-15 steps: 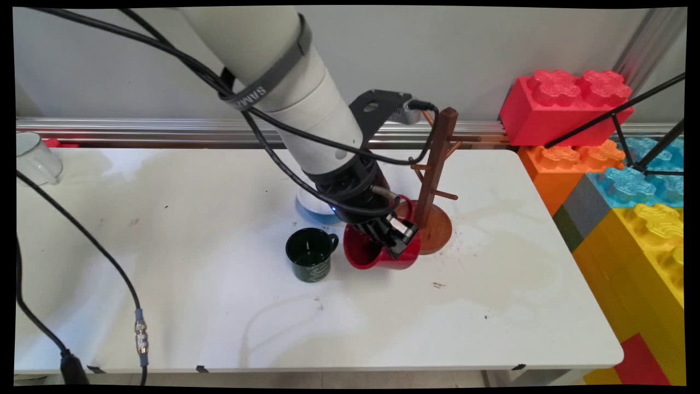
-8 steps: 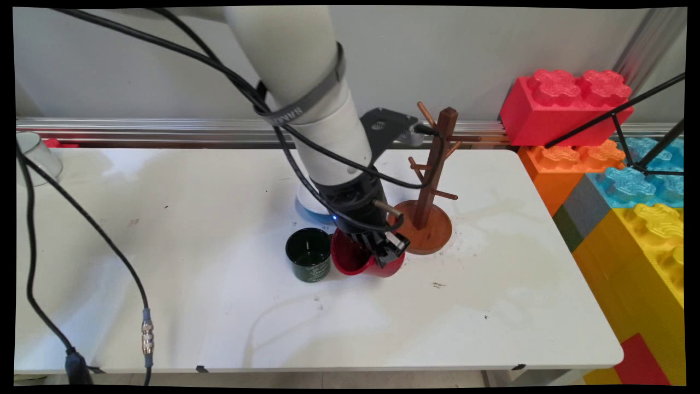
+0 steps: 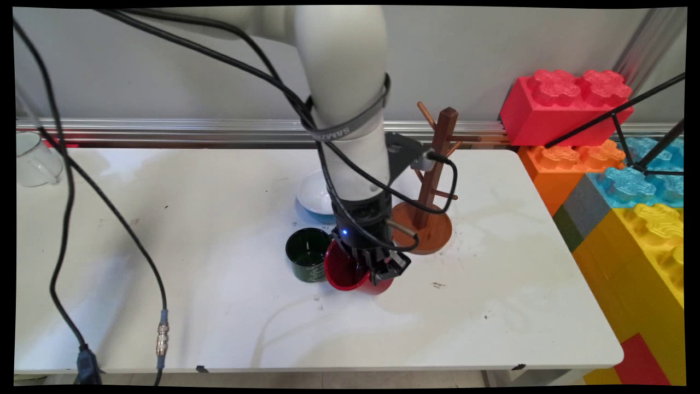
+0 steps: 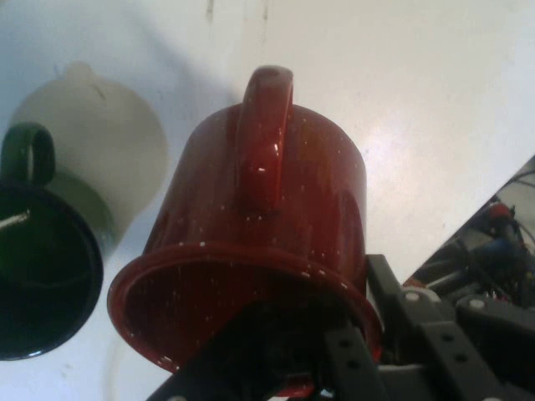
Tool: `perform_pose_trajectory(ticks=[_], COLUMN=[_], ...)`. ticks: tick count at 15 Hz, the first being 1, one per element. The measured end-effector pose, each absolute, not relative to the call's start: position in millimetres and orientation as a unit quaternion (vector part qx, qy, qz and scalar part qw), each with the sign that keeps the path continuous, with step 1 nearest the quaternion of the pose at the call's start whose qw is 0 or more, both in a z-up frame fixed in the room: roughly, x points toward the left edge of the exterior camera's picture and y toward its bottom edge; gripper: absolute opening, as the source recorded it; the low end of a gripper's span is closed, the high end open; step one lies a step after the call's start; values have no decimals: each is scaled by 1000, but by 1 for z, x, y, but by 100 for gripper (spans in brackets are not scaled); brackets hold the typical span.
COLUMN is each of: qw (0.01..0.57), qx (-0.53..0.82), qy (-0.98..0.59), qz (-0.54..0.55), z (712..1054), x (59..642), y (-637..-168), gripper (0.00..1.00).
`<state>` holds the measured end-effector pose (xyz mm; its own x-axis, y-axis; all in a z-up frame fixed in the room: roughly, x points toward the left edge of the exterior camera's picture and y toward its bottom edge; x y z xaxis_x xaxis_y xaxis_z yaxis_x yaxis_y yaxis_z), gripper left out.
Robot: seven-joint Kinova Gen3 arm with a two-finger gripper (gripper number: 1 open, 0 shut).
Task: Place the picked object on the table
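- Red mug (image 3: 350, 271) sits in the gripper (image 3: 385, 268), pinched by its rim: one finger inside the mouth, the other outside the wall, as the hand view shows.
- Mug is tilted, mouth toward the left in the main view; handle (image 4: 266, 134) on the side facing the hand camera. A rim pinch leaves the handle free.
- Whether its base touches the table (image 3: 492, 306) is hard to tell; probably just above it.
- Green mug (image 3: 308, 254) stands upright, touching or nearly touching the red one on its left.
- White-and-blue bowl (image 3: 314, 196) behind; wooden mug tree (image 3: 432, 186) just right of the arm.
- Open room lies toward the near and right edges; the left is crowded.
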<state>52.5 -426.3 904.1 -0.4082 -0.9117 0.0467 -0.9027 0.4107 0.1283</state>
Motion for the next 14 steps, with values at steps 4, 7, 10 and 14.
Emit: perform_pose_trajectory(ticks=[4, 7, 10, 14], qw=[32, 13, -11, -38], qx=[541, 546, 558, 575], qy=[-839, -836, -828, -814], qz=[-48, -53, -60, -73], z=[898, 892, 884, 872], x=[41, 34, 26, 15], y=[-434, -441, -451, -461], gripper=[0, 0, 0, 0])
